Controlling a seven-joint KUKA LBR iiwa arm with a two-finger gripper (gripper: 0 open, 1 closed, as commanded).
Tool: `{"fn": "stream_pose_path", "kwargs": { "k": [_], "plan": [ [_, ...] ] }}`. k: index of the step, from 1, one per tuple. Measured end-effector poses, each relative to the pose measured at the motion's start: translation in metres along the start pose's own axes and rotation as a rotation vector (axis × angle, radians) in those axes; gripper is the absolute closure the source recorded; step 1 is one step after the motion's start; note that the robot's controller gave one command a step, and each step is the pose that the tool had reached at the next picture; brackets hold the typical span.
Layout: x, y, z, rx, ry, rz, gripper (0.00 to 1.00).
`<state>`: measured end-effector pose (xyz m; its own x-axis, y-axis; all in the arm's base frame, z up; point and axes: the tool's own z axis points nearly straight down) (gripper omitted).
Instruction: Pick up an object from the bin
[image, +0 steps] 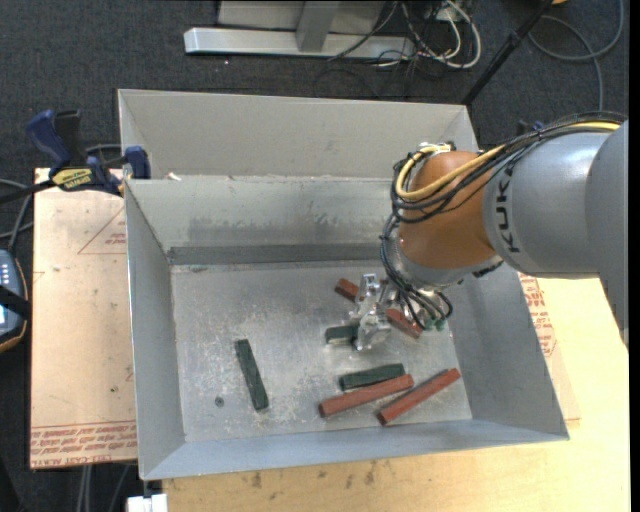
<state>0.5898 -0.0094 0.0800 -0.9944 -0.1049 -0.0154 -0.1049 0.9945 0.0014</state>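
My gripper (366, 330) is low in the right half of the bin, under the orange wrist cover. A small dark green block (340, 335) lies on the floor right at its tip, touching or nearly touching it on the left. A long red-brown bar (347, 290) lies just behind the gripper. The other end of that bar shows close on the gripper's right, partly hidden by cables. A dark green bar (372, 377) lies a little in front of the gripper.
Two long red-brown bars (365, 397) (420, 396) lie near the front wall, right of centre. A lone dark green bar (251, 374) lies on the left of the floor. The arm reaches in over the right wall.
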Motion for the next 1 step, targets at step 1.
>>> {"fn": "stream_pose_path", "kwargs": {
  "k": [1],
  "plan": [
    [0.0000,0.0000,0.0000,0.000,0.000,0.000,1.00]
  ]
}}
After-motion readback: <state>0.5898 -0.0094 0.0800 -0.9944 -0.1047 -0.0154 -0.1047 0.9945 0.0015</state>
